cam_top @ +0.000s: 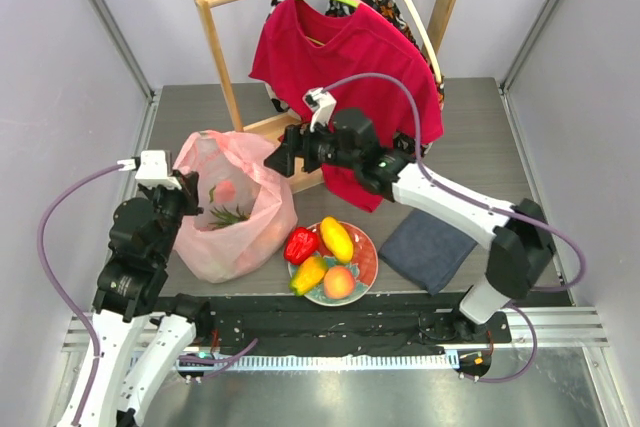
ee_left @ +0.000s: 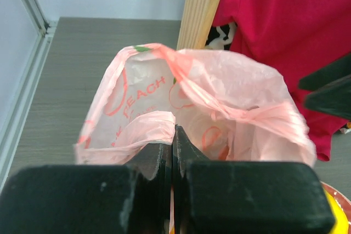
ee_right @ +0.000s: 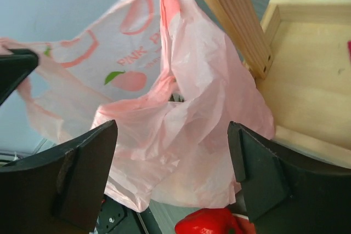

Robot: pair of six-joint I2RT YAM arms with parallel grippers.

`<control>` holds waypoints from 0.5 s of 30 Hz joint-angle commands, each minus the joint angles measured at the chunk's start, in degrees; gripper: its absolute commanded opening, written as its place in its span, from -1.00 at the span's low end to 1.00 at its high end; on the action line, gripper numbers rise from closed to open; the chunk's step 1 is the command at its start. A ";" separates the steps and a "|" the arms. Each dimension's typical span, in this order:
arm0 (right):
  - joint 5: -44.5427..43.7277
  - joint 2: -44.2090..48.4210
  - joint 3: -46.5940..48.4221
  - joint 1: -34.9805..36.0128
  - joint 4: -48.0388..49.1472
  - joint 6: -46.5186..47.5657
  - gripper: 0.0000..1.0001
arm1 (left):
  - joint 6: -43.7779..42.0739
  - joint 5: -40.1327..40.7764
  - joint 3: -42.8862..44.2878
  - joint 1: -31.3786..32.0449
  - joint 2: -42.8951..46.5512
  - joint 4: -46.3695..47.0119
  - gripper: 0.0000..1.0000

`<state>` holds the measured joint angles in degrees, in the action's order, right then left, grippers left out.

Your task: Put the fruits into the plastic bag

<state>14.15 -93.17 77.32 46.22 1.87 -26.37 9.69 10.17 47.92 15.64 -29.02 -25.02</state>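
my left pincer (ee_left: pixel 174 135) is clamped tight on the near rim of the plastic bag (cam_top: pixel 235 212), holding its mouth up on the left of the desk (cam_top: pixel 480 117). the right pincer (ee_right: pixel 171 135) stands wide apart and empty, just above the bag's far rim, beside the wooden rack (cam_top: pixel 221 57). the red pepper (cam_top: pixel 301 244), yellow mango (cam_top: pixel 336 239) and peach (cam_top: pixel 339 282) sit on the plate (cam_top: pixel 368 265). i judge we're between fruits. next, swing the right arm to the plate and grip one.
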 commanded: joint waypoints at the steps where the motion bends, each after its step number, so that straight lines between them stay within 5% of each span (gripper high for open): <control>1: -0.97 9.13 -2.42 -0.16 1.74 5.45 0.84 | -1.43 1.43 -0.55 -0.08 1.50 5.06 -1.00; 11: -21.68 21.09 -14.03 -0.16 -12.75 7.57 0.83 | -0.12 1.95 -0.29 -0.08 0.63 4.36 -1.00; 15: -22.76 22.41 -20.18 0.45 -15.49 4.85 0.78 | 2.78 2.31 0.24 0.01 0.45 4.27 -1.00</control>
<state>-2.17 -72.10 61.98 46.26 -7.51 -19.84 10.02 11.07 46.65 15.64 -28.29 -23.35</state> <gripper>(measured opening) 0.900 0.020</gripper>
